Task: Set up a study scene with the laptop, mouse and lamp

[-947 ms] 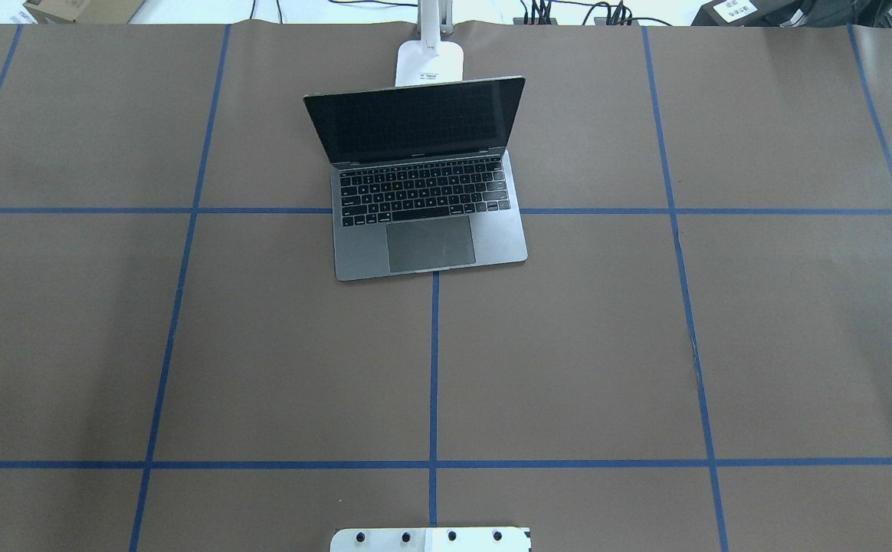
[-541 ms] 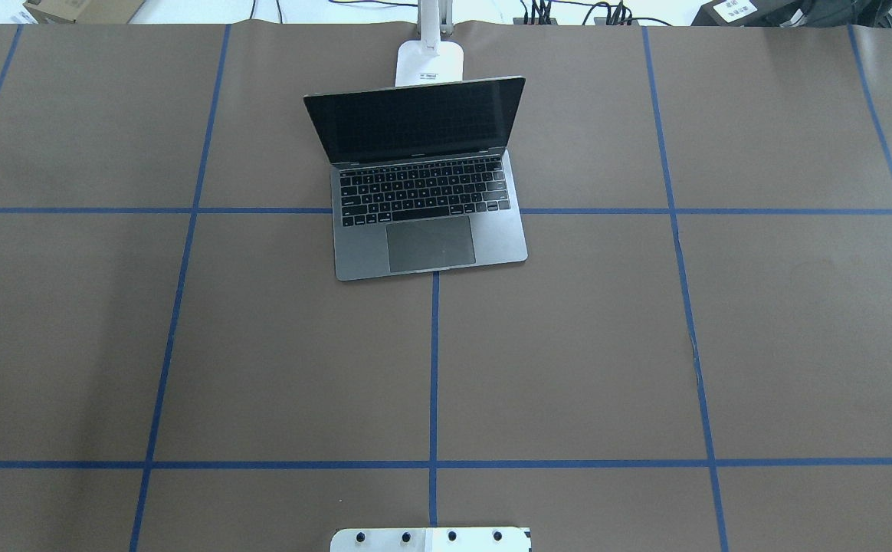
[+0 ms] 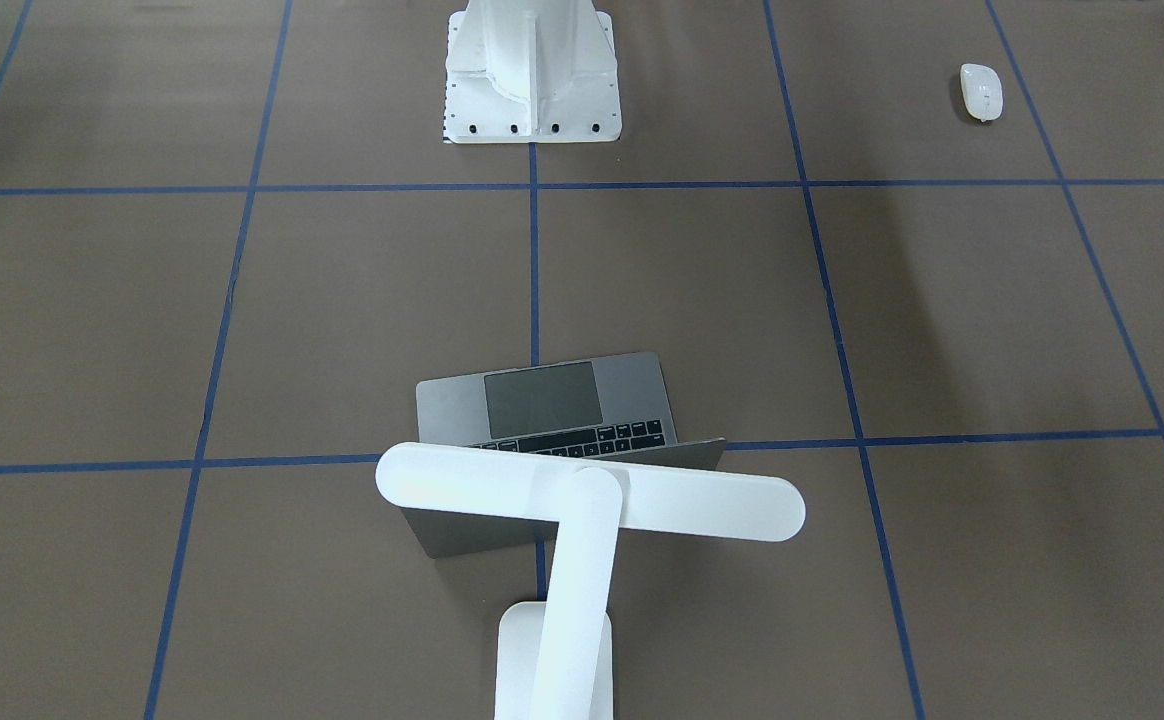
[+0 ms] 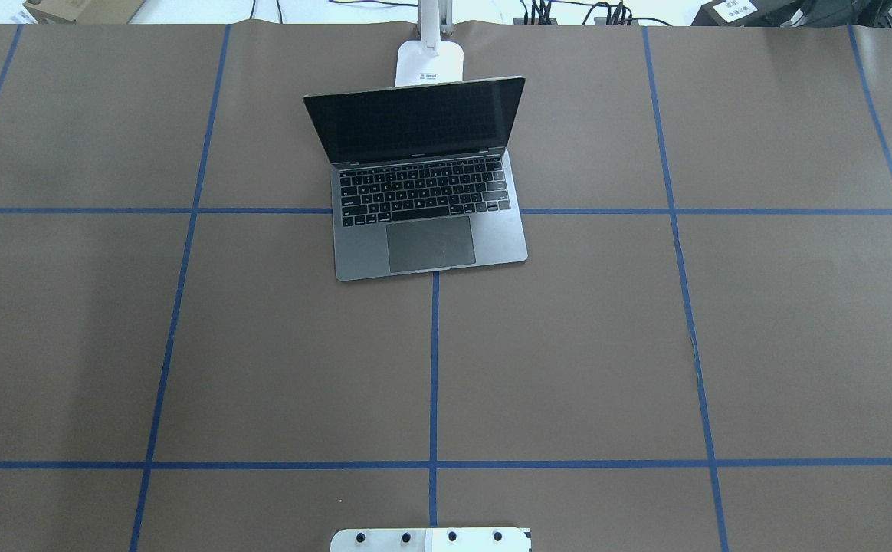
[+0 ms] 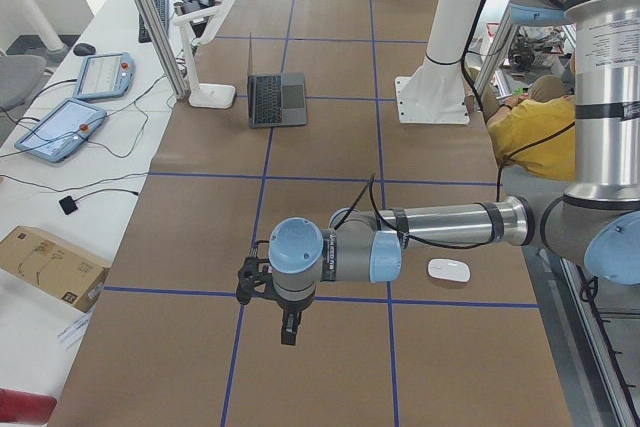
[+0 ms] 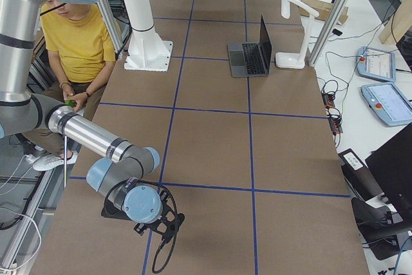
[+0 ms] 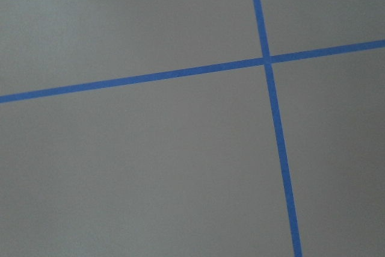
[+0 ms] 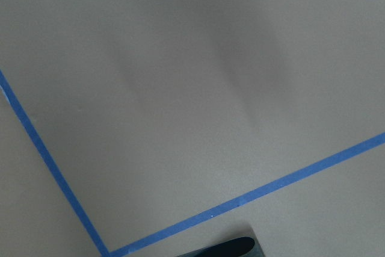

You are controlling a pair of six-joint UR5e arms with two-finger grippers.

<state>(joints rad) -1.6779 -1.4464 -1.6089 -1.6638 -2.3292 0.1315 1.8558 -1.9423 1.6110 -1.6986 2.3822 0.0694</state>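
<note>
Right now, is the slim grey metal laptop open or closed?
Open. In the overhead view, the slim grey metal laptop has its lid raised, and its black keys and grey trackpad are uncovered.

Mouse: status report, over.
Left gripper and right gripper over table, open or shut unreadable. Mouse on table at robot's left, unheld. Laptop open, lamp behind it. Nothing near mouse.

The left tool [image 5: 289, 330] and right tool [image 6: 166, 231] show only in side views, jaws unreadable. Well apart from both, the lamp [image 3: 582, 505] covers much of the laptop [image 3: 632, 385] lid; its base runs off-frame. In the right tool's wrist view, a dark sliver [image 8: 219, 248] is cut off
</note>
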